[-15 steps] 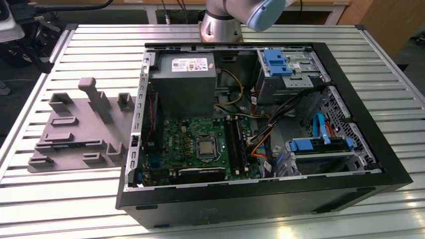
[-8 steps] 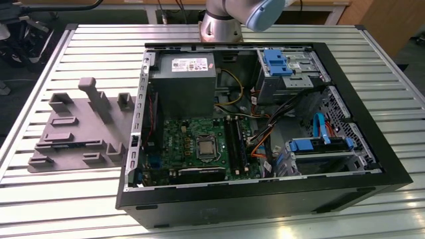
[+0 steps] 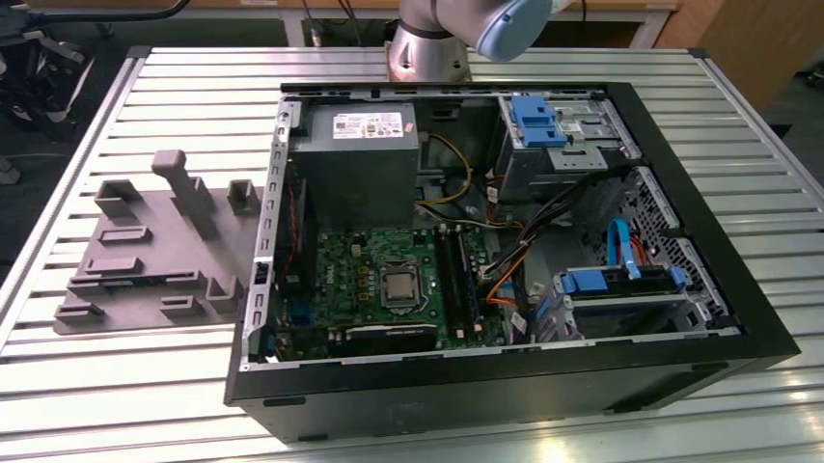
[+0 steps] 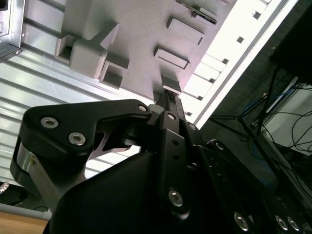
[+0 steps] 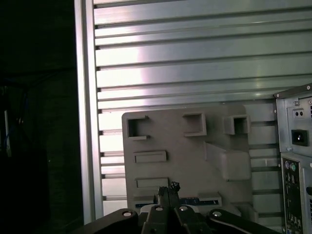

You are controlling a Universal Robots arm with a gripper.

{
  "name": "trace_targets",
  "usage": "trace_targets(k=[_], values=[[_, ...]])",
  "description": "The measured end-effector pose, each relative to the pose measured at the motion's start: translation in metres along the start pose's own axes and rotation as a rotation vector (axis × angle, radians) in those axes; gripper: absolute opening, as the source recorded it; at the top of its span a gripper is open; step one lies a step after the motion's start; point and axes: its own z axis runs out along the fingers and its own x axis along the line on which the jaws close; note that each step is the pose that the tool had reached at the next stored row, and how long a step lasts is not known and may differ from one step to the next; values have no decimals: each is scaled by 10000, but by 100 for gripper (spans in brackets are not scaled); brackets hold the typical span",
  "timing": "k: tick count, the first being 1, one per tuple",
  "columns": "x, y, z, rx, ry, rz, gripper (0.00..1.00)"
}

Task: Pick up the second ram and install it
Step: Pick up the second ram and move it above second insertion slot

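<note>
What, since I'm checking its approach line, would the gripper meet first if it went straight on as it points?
Probably the grey holder, well below the gripper; depth is unclear.

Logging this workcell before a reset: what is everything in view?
second ram: one, dark, in the holder's edge slot
holder: one, grey, on the table at the exterior view's left
computer case: one, black, open, on the table
motherboard: one, green, inside the case
power supply: one, grey, inside the case
table: one, silver, under everything
arm: one, grey, beyond the case
gripper: one, black, shut, above the holder near the ram
</note>
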Motion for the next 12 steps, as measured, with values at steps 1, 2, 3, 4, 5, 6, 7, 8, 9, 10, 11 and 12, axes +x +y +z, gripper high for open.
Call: trace_targets(k=[1,2,3,4,5,6,7,8,9,10,11,12], values=[[0,0,0,0,0,-1,11],[0,0,0,0,0,0,11],[1,0,0,0,0,0,11],[1,0,0,0,0,0,11],[1,0,0,0,0,0,11],[1,0,0,0,0,0,11],[1,0,0,0,0,0,11],[1,0,0,0,0,0,11],[1,0,0,0,0,0,11],[1,0,0,0,0,-1,11],[1,0,0,0,-1,-2,11],[1,0,0,0,0,-15,11]])
